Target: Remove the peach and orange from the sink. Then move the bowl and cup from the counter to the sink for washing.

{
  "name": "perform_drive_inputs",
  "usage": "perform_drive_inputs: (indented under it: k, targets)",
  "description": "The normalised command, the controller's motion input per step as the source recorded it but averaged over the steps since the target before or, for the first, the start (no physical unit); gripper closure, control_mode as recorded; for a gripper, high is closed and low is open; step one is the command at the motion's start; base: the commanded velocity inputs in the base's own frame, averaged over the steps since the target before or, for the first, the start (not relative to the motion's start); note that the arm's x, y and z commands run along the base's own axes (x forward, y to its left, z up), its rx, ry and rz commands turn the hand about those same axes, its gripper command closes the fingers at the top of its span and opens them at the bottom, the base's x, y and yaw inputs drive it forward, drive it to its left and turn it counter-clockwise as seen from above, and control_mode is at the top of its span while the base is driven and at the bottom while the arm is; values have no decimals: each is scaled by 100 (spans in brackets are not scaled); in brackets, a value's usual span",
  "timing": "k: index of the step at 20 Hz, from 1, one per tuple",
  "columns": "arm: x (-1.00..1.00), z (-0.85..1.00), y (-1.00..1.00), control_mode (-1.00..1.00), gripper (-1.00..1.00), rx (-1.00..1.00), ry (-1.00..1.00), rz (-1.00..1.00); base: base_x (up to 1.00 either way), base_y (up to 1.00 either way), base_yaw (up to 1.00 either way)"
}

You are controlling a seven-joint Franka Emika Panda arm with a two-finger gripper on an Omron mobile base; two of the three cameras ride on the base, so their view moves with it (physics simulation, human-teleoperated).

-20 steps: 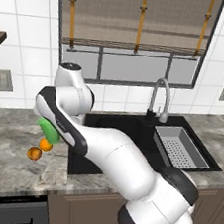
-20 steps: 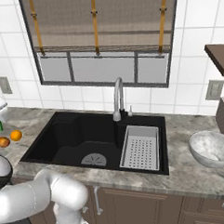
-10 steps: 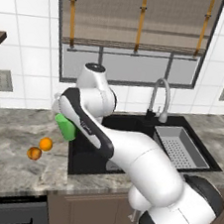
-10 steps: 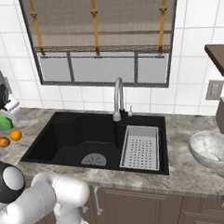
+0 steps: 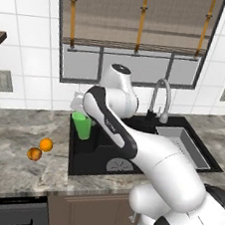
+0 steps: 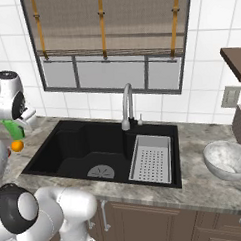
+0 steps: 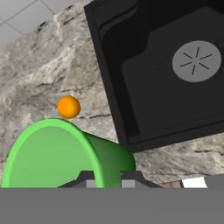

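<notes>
**Green cup in hand, carried over the sink's left edge**

The gripper (image 5: 80, 111) is closed on the cup (image 5: 81, 125), which hangs in the air at the left rim of the sink (image 5: 178, 158). In the hand view the cup (image 7: 65, 153) lies tilted, mouth toward the camera, with the finger tips pinching its wall near the rim (the exact contact is mostly hidden under the cup, so I can only guess it is a rim pinch with one finger inside). The right base view shows the green cup (image 6: 14, 129) just below the hand, above the counter's edge.

Both fruits are already out of the basin: the orange (image 5: 45, 144) and the darker peach (image 5: 34, 154) sit close together on the counter (image 5: 7, 161) left of the sink. The bowl (image 6: 227, 158) rests on the counter well to the right of the sink, beyond the drain rack (image 6: 151, 158), not yet moved.

Judging by its look, the cup is light, rigid and smooth, so a thin-wall pinch could let it swivel or slip if swung fast; it probably wants lowering close to the basin floor near the drain plate (image 7: 197, 61) before letting go, or it may roll. The bowl is wider than the jaws are likely to span, so its rim seems the only sensible hold.
</notes>
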Motion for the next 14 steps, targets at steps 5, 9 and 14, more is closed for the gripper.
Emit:
perform_drive_inputs:
  k: [5, 9, 14]
  targets:
    - [3, 0, -47, -100, 100, 3, 0, 0, 0, 0, 0]
    - [7, 0, -43, -100, 100, 0, 0, 0, 0, 0, 0]
    - [12, -3, -40, -100, 100, 0, 0, 0, 0, 0, 0]
